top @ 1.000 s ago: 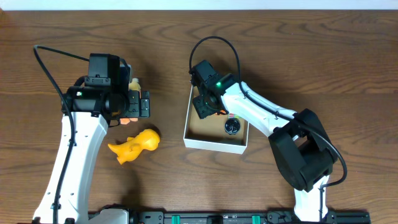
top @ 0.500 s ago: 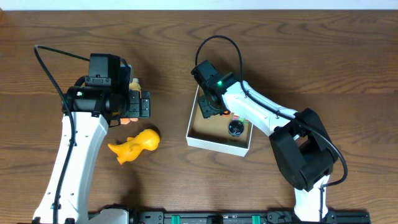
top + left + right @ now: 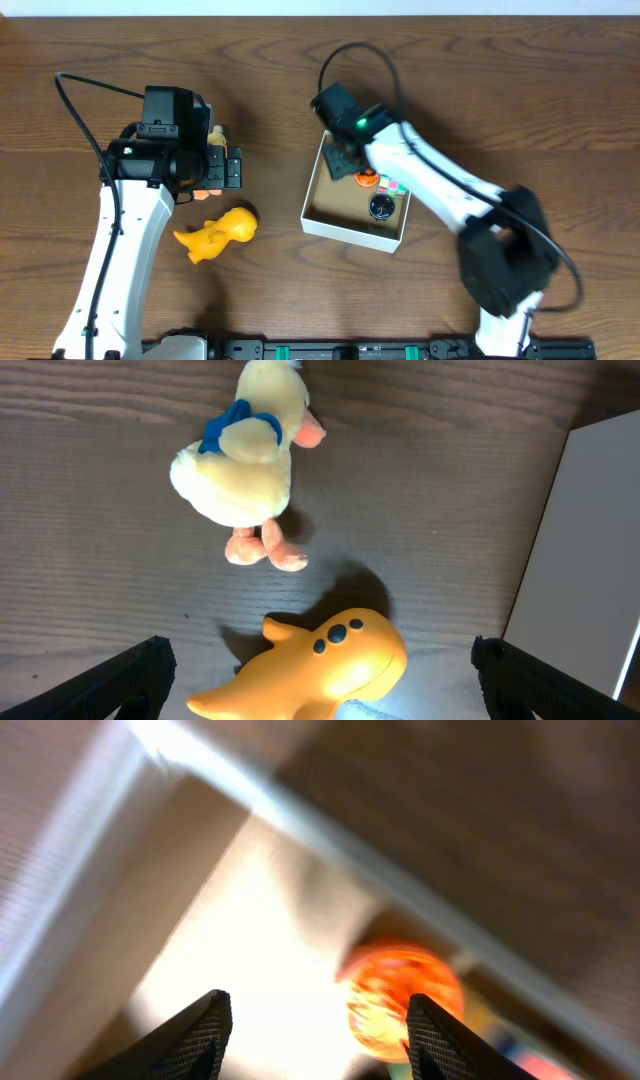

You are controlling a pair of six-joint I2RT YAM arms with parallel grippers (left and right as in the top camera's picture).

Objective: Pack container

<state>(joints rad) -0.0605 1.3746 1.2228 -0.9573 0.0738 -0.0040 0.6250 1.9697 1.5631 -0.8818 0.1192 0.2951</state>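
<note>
Now that the right gripper [image 3: 345, 160] has drawn back to the far wall of the container [image 3: 350, 231], right of centre on the table [image 3: 500, 100], an orange ball [image 3: 367, 180] lies uncovered inside, apparently released, though the wrist view is blurred. Its jaws stand apart, empty; the left gripper [image 3: 225, 168], likewise spread, hovers near the unpacked yellow toy [image 3: 215, 235].

Plush duck [image 3: 240, 455] nr yellow dino [image 3: 320, 665]; container [image 3: 590, 550] wall rt.

The container [image 3: 350, 235], a shallow square box with white walls and a brown inside, sits flat, open-topped, slightly skewed, right of centre.
</note>
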